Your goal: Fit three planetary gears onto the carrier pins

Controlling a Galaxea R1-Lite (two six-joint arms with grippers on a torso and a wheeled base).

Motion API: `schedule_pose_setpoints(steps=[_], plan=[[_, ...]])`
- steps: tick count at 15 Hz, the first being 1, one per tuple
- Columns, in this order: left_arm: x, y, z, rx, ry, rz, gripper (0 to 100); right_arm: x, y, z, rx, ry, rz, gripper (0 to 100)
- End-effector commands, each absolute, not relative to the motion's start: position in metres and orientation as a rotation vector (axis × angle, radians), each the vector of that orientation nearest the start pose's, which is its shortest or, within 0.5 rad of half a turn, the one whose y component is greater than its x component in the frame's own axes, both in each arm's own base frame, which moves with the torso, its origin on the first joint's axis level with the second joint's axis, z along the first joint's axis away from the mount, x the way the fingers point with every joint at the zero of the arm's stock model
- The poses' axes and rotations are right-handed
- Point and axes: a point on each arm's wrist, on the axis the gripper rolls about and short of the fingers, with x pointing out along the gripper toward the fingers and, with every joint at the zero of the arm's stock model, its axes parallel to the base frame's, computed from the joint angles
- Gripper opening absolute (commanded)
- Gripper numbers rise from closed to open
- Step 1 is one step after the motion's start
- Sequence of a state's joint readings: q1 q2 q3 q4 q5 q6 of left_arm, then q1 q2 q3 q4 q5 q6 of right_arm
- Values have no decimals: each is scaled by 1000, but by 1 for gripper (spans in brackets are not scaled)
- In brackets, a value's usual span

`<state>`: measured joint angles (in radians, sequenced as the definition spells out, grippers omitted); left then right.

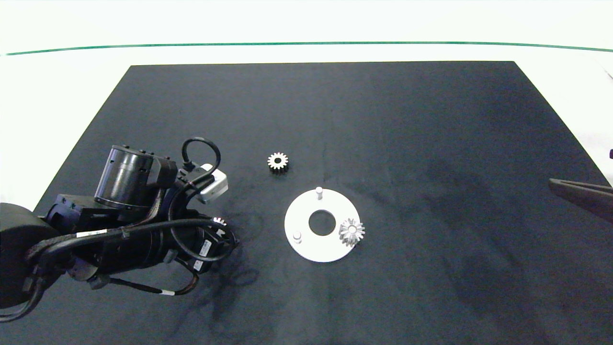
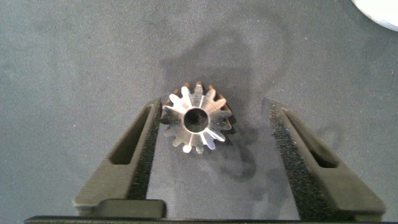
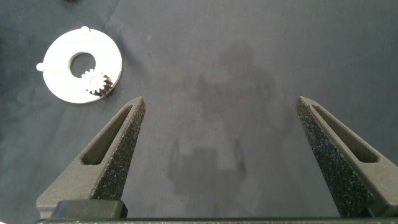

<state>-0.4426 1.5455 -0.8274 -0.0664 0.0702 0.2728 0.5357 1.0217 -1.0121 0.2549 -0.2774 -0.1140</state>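
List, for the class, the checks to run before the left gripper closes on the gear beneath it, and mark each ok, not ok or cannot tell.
1. Left gripper open: ok.
2. Loose gear between its fingers: ok, nearer one pad.
3. Gear lying flat on the black mat: ok.
4. Two bare pins on the white disc: ok.
5. First gear fully seated on its pin: cannot tell.
6. Right gripper clear, at the mat's right edge: ok.
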Motion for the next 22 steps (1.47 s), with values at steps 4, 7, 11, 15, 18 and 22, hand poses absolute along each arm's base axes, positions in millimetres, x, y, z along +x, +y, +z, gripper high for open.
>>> schedule_pose_setpoints(steps=[4, 7, 11, 15, 18, 22], plan=[[232, -109, 179, 465, 581, -432, 54, 103, 54, 303, -219, 230, 269, 100], [231, -110, 179, 466, 580, -436, 48, 102, 53, 303, -219, 225, 269, 100], [231, -110, 177, 467, 588, -436, 41, 101, 53, 304, -217, 221, 272, 100], [230, -110, 176, 469, 589, -437, 32, 100, 52, 305, -218, 218, 273, 100], [230, -110, 177, 471, 585, -439, 26, 99, 52, 305, -217, 212, 276, 100], [229, -109, 195, 456, 529, -432, 22, 99, 52, 305, -219, 212, 276, 100]])
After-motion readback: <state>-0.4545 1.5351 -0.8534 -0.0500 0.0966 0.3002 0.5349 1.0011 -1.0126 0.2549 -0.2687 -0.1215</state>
